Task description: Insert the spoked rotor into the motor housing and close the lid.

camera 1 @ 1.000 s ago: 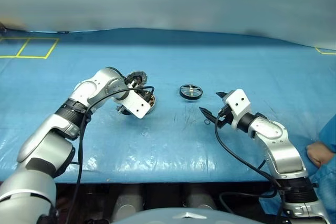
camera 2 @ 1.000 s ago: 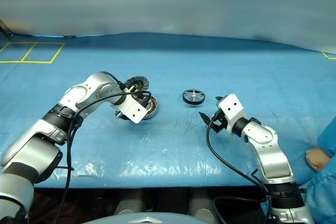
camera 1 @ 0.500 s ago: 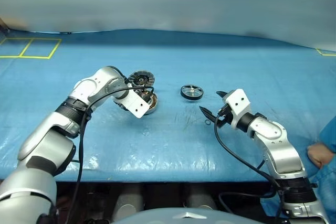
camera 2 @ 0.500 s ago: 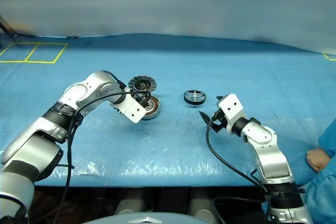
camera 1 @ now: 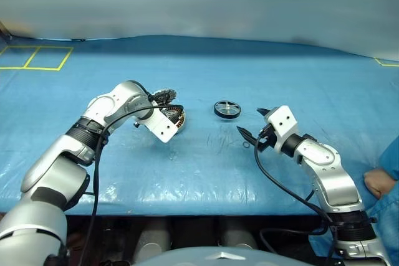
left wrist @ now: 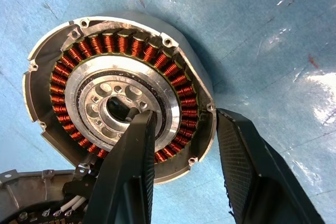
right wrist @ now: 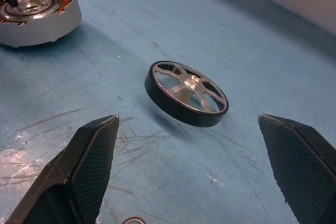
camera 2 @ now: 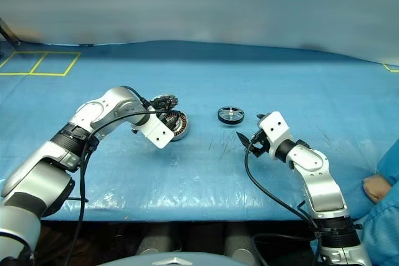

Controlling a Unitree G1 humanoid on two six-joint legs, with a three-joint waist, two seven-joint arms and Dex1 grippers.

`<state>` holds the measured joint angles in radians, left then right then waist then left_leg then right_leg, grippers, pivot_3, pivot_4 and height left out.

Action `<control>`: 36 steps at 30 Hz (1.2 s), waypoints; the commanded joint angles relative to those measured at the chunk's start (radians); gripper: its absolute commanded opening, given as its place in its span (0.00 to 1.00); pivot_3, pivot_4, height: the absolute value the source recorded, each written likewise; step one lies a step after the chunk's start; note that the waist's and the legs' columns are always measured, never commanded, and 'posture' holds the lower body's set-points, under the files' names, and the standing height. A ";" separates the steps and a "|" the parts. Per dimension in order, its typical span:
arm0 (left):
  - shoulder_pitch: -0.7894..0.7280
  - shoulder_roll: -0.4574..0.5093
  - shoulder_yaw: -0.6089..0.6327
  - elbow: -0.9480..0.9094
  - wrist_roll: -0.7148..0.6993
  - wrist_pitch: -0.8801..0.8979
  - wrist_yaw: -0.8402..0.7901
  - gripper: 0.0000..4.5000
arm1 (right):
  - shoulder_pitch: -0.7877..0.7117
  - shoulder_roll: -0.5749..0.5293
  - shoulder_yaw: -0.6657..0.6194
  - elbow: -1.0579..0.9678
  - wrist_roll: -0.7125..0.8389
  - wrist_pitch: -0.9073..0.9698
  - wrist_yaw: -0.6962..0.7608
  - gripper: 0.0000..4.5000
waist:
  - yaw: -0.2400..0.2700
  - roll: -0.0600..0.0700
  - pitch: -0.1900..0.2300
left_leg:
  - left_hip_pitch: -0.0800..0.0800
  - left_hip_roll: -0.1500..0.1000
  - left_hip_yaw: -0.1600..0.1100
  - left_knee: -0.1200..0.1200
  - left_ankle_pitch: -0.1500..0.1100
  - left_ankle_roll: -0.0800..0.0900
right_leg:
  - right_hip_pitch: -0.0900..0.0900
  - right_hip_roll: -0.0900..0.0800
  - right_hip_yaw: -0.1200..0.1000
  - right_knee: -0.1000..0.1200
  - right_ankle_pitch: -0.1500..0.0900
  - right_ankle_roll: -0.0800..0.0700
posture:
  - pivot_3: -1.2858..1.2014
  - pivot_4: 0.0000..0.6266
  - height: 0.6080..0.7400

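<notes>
Mostly we see the wrinkled blue plastic-covered table [camera 1: 206, 166]. On it, the round silver-rimmed motor housing with copper-brown windings [left wrist: 118, 98] lies half hidden behind the left gripper [left wrist: 184, 145], whose fingers straddle its rim, one over the pale centre, one outside; contact is unclear. The grey segmented lid [camera 2: 164, 100] is barely visible behind that wrist. The right gripper [right wrist: 191, 166], fingers wide apart, faces the small black spoked rotor [right wrist: 187, 93] lying flat, well apart from the housing.

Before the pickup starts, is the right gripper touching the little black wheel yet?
Apart. The right wrist view shows the right gripper open, with bare blue table between its fingers and the black wheel.
</notes>
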<state>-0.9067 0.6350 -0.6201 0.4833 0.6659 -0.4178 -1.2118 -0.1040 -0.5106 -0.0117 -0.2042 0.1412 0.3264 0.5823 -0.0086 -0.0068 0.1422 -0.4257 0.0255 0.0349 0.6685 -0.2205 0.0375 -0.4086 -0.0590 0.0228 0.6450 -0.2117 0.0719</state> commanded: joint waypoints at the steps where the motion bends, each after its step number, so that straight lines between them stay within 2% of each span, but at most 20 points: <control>1: 0.023 -0.011 -0.019 0.007 0.012 0.003 0.007 0.31 | -0.012 -0.007 -0.015 -0.015 0.002 -0.026 0.001 1.00 | 0.002 0.000 0.000 | 0.000 0.000 0.000 0.000 0.000 0.000 | 0.000 0.000 0.000 0.000 0.000 0.000 | 0.52 0.24 1.00; 15: 0.025 -0.013 -0.022 0.016 0.018 0.000 0.021 0.31 | -0.014 -0.012 -0.014 -0.015 0.001 -0.023 0.008 1.00 | 0.006 0.000 0.000 | 0.000 0.000 0.000 0.000 0.000 0.000 | 0.000 0.000 0.000 0.000 0.000 0.000 | 0.52 0.24 1.00; 26: -0.008 -0.011 -0.013 -0.053 0.022 -0.012 0.013 0.31 | -0.010 -0.016 -0.014 -0.019 0.004 -0.013 0.013 1.00 | 0.010 0.000 0.000 | -0.002 0.000 0.000 0.000 0.000 0.000 | -0.001 0.000 0.000 0.000 0.000 0.000 | 0.52 0.24 1.00; 36: -0.050 0.015 -0.010 -0.145 0.112 -0.028 0.056 0.31 | -0.019 -0.024 -0.014 -0.015 0.003 -0.007 0.026 1.00 | 0.011 -0.002 0.002 | -0.005 -0.001 0.000 -0.001 0.000 0.000 | -0.005 0.000 0.000 -0.001 0.001 0.000 | 0.52 0.24 1.00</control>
<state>-0.9081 0.6340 -0.6448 0.3836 0.7537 -0.4411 -1.1844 -0.1044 -0.5225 -0.0114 -0.2041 0.1410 0.3296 0.6071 0.0023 -0.0091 0.1441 -0.4312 0.0249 0.0347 0.6669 -0.2203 0.0377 -0.4133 -0.0590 0.0227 0.6436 -0.2112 0.0714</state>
